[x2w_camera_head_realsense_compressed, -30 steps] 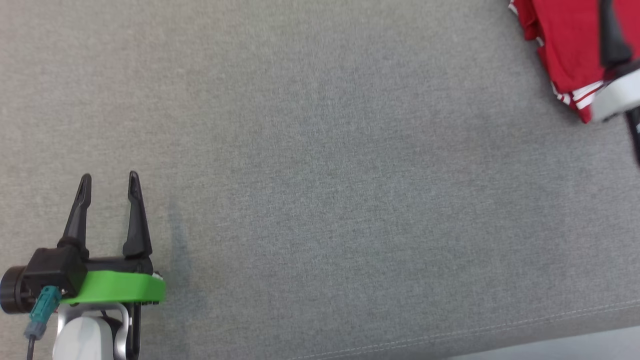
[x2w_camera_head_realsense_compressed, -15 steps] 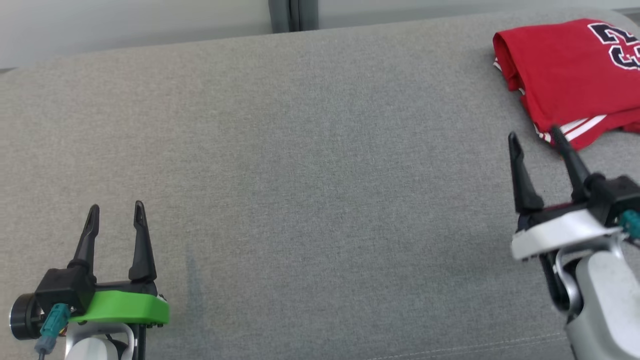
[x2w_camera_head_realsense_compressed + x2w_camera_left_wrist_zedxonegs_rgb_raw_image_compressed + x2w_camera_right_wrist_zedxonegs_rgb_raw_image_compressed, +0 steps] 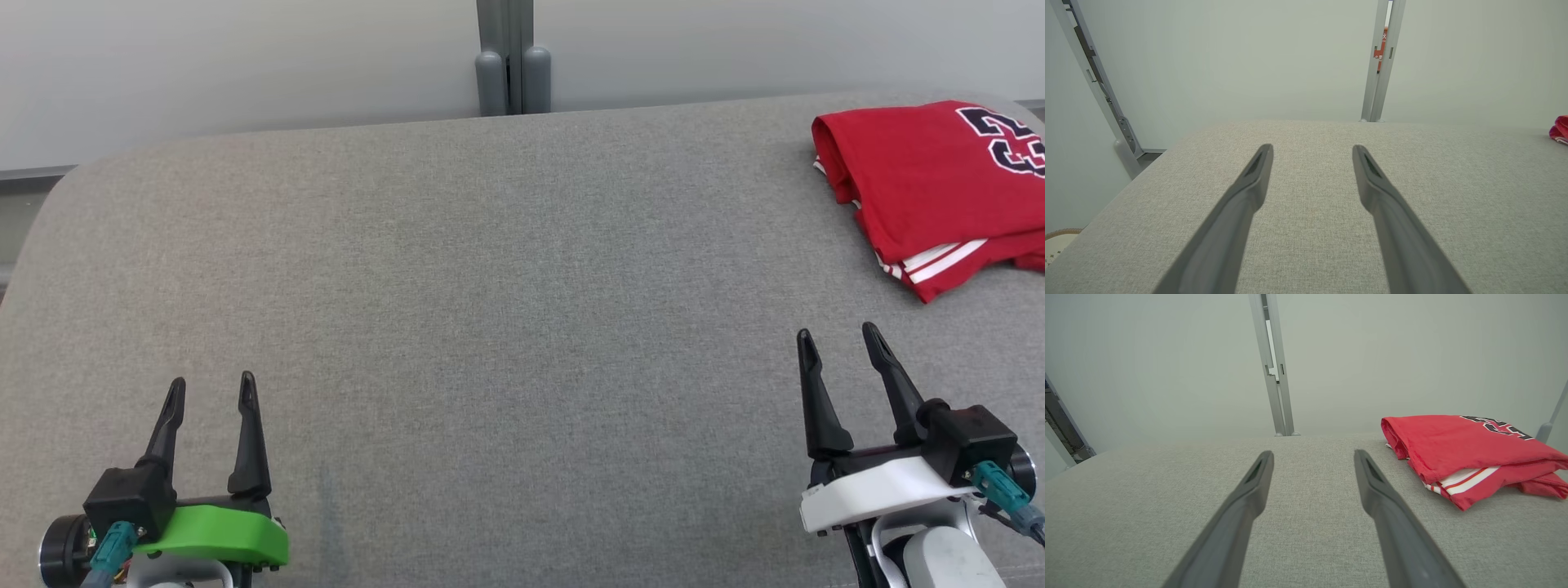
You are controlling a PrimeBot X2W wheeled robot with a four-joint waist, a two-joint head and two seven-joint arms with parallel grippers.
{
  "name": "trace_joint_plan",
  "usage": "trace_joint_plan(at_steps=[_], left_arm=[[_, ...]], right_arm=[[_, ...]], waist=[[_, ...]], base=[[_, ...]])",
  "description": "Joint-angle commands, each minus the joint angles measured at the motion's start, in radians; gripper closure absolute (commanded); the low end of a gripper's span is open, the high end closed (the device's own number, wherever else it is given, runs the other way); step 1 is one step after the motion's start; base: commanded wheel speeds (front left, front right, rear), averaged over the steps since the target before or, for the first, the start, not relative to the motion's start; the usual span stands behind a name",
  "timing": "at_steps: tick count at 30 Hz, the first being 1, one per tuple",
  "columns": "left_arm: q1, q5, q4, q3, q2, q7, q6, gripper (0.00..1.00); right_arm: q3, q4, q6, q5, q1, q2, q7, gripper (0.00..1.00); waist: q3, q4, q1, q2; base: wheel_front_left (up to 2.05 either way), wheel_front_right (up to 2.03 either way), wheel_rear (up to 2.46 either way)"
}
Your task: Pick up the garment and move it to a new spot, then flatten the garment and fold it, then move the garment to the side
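The garment is a red jersey with dark numbers and white stripes, lying folded at the far right of the grey table. In the right wrist view the garment lies ahead and to the right of the fingers. My right gripper stands open at the lower right, short of the garment and apart from it, with nothing between its fingers. My left gripper stands open at the lower left over bare fabric. A sliver of the garment shows at the right edge of the left wrist view.
A pale wall with a grey metal post runs behind the table's far edge. The table's rounded left corner lies far left. A slanted metal frame stands left of the table in the left wrist view.
The head camera has tilted up, bringing the table's far edge and the wall into view. My right gripper has drawn back from the garment to the lower right. The garment lies as before.
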Motion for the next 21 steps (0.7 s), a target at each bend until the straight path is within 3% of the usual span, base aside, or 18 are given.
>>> trace_joint_plan(at_steps=[1, 21], left_arm=[[0.015, -0.009, 0.004, 0.002, 0.001, 0.001, -0.004, 0.00], [0.025, -0.021, 0.023, 0.007, 0.009, 0.001, -0.004, 0.00]], right_arm=[[-0.005, -0.009, -0.001, -0.005, 0.019, 0.005, -0.002, 0.00], [-0.011, -0.024, -0.001, -0.017, 0.052, 0.036, -0.002, 0.00]], waist=[[-0.014, 0.009, 0.0001, 0.0000], [-0.029, 0.004, 0.0001, 0.0000]], base=[[0.00, 0.00, 0.00], [0.00, 0.00, 0.00]])
